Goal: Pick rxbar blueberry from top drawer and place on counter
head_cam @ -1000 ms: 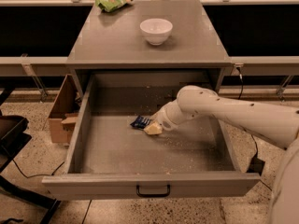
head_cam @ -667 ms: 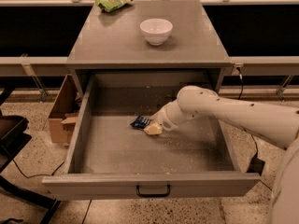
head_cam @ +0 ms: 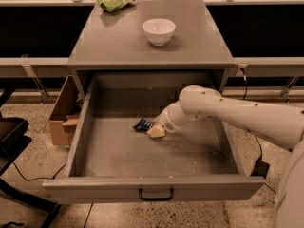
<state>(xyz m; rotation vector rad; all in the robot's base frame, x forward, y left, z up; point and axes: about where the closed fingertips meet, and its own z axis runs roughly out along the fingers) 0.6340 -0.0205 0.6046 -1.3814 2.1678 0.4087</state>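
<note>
The top drawer (head_cam: 118,151) is pulled wide open, with its black pull handle (head_cam: 156,194) at the front. The rxbar blueberry (head_cam: 141,124), a small dark navy wrapper, lies on the drawer floor near the middle. My gripper (head_cam: 155,131) reaches down into the drawer from the right and sits at the bar's right end, touching or covering it. The white arm leaves the gripper in plain view. The counter (head_cam: 118,42) is the grey top above the drawer.
A white bowl (head_cam: 158,31) stands on the counter's middle right. A green snack bag (head_cam: 113,1) lies at its back left edge. A cardboard box (head_cam: 63,113) sits on the floor left of the drawer. A black stand (head_cam: 12,137) is at far left.
</note>
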